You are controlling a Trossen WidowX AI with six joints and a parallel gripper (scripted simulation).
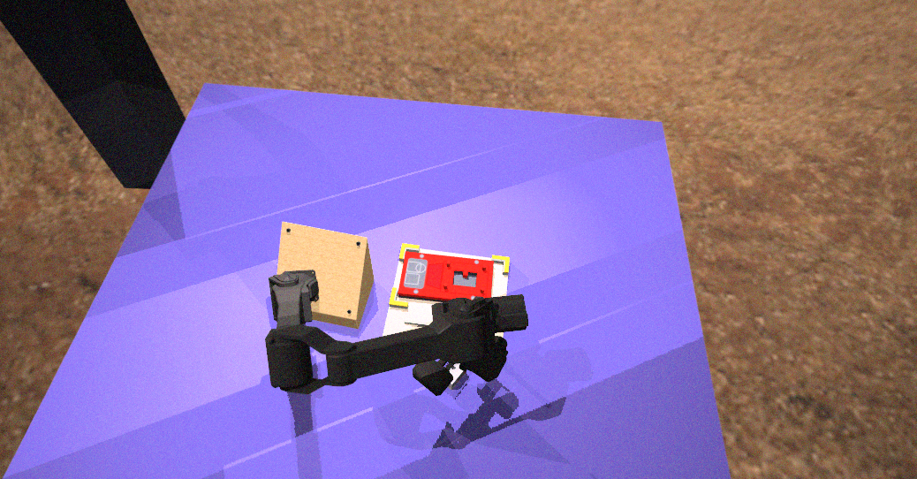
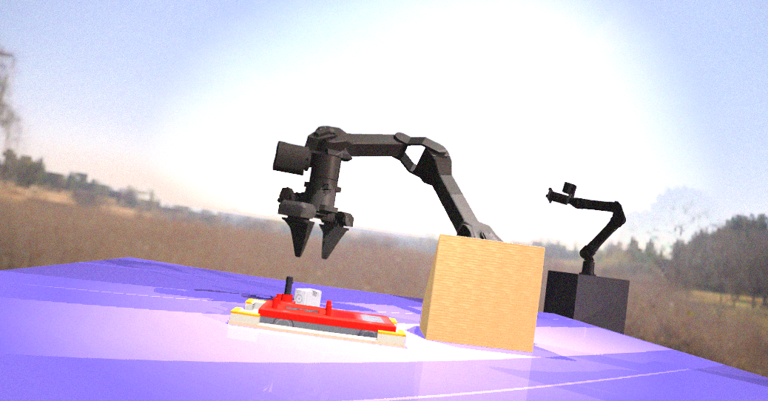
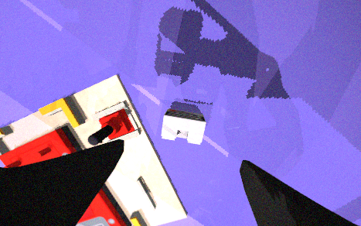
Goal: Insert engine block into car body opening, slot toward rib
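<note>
The white engine block [image 1: 456, 372] [image 2: 307, 297] [image 3: 183, 123] rests on the table beside the pale board, with a small notch on its lower edge in the wrist view. My gripper [image 2: 311, 257] [image 3: 182, 155] is open and empty, pointing down high above the block. In the wrist view the block shows between and beyond the two fingertips. The red car body [image 1: 435, 276] [image 2: 348, 319] [image 3: 38, 150] lies flat on the board. Its opening [image 1: 465, 279] is empty, with a small red rib at one edge. The arm hides part of the board in the top view.
The pale board [image 1: 409, 316] [image 3: 155, 166] has yellow corner stops. A black upright post [image 2: 288, 285] [image 3: 100, 135] stands on it in a red base, near the left finger in the wrist view. A large wooden block [image 1: 328, 270] [image 2: 483, 294] stands beside the board. Another arm [image 2: 597, 204] is farther back.
</note>
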